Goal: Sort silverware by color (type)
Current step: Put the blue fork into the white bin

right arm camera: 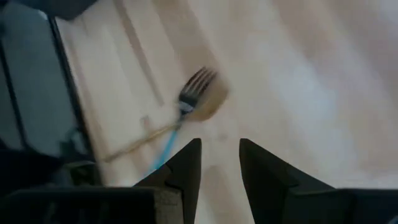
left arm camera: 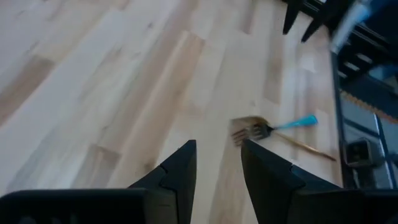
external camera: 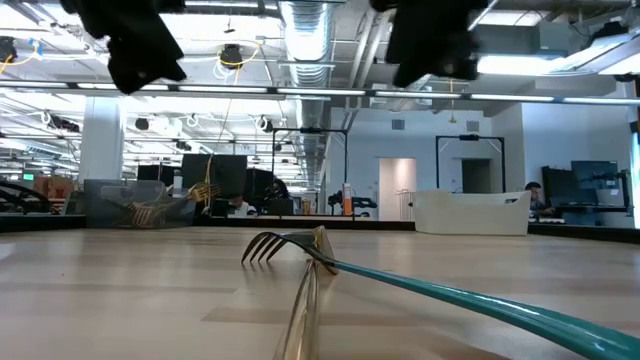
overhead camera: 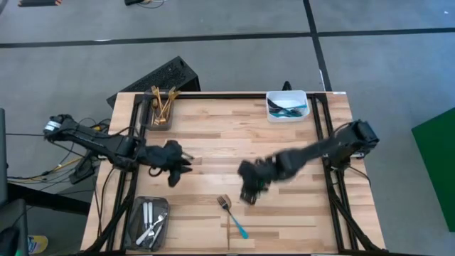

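Only two utensils lie loose: blue-handled fork (overhead camera: 235, 217) crossing gold utensil (left arm camera: 305, 144)

No legible text, label, brand, number or sign found in any view; signage in the background room is unreadable.

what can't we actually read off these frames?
- Bin contents: white bin holds blue-handled pieces, too small in the high view to count.
- Gold utensil under the blue-handled fork: its head shows only as a motion-blurred patch in the right wrist view.
- Silver pieces in the dark tray: types too small to tell.
- Right tool: smeared by motion in the high view.
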